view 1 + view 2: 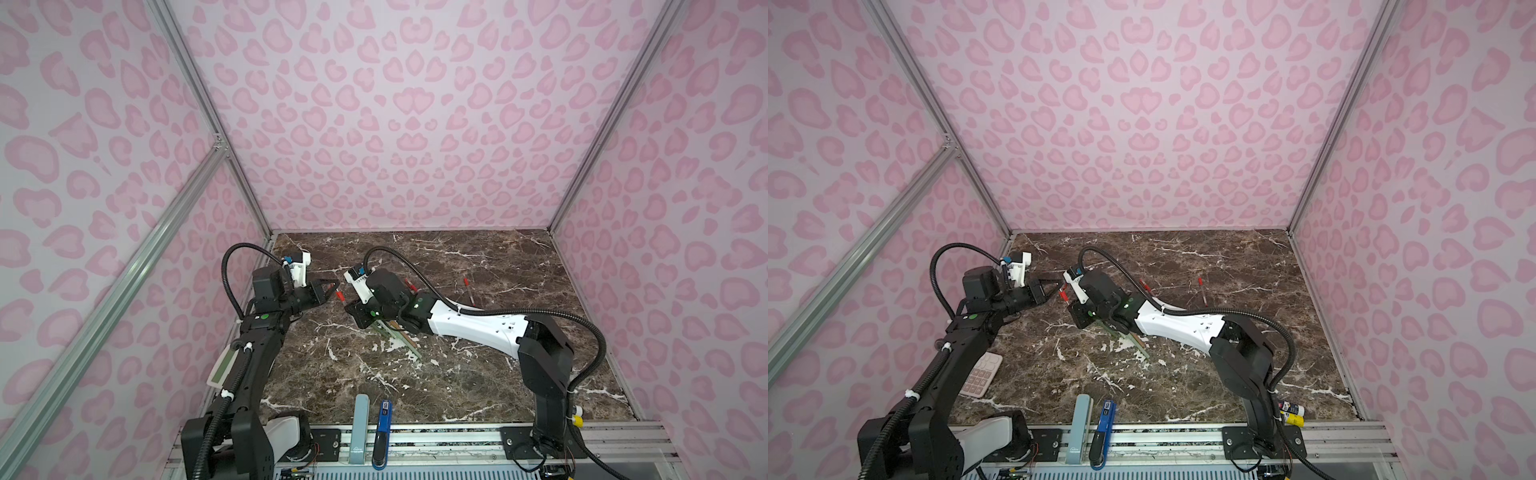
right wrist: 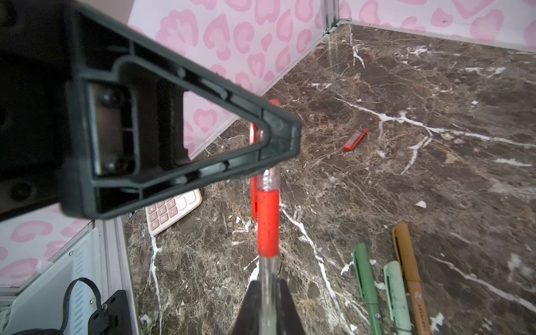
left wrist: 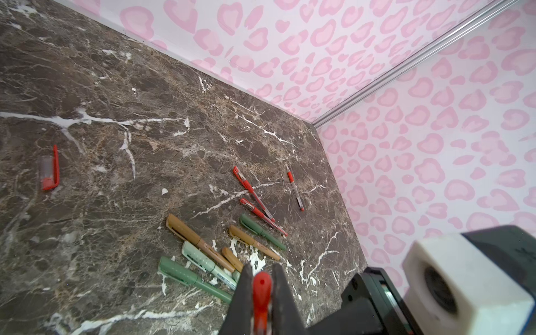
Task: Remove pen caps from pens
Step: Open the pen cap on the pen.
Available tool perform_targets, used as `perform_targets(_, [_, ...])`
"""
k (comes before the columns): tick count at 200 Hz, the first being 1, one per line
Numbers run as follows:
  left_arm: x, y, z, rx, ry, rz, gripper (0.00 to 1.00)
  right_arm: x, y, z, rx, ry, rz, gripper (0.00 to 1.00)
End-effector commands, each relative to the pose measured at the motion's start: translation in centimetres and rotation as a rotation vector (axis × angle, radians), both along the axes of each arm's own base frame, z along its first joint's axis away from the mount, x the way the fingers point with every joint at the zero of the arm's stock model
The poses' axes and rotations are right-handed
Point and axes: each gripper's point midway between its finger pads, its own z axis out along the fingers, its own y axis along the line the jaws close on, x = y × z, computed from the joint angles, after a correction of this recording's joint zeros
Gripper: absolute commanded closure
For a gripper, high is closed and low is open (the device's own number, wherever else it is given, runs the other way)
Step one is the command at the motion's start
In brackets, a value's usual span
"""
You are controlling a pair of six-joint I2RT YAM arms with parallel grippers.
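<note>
We judge one pen done: a loose cap [image 3: 50,169] lies well away from both jaws. The left gripper [image 3: 263,271] is clamped on the next cap [image 3: 262,293], and the right gripper [image 2: 269,282] grasps that pen [image 2: 268,226] by its barrel (cap seemingly not yet off). Capped pens [image 3: 185,232] wait below the right jaws.
</note>
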Motion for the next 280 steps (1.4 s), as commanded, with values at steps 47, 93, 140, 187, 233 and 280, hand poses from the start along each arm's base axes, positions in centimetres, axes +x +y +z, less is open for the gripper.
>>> perform_targets(47, [0.2,0.1,0.8,0.020,-0.035,0.000,0.96,1.3,1.5,-0.7,0.000,0.020,0.020,0.73])
perform_targets(93, [0.1,0.1,0.9,0.014,-0.037,-0.004,0.96,1.5,2.0,-1.8,-0.023,0.037,0.035,0.84])
perform_targets(140, [0.1,0.1,0.8,0.017,-0.036,-0.002,0.96,1.1,0.7,-3.3,-0.042,0.058,0.018,1.00])
perform_targets(187, [0.2,0.2,0.9,0.028,-0.039,0.002,0.96,0.0,-2.1,-6.2,-0.093,0.085,-0.017,1.00])
perform_targets(233, [0.2,0.4,1.1,0.037,-0.045,0.009,0.96,-2.1,-4.6,-9.9,-0.131,0.142,-0.044,1.00])
perform_targets(280, [0.4,1.1,1.4,0.053,-0.050,0.033,0.96,-2.6,-7.0,-9.9,-0.155,0.127,-0.095,1.00])
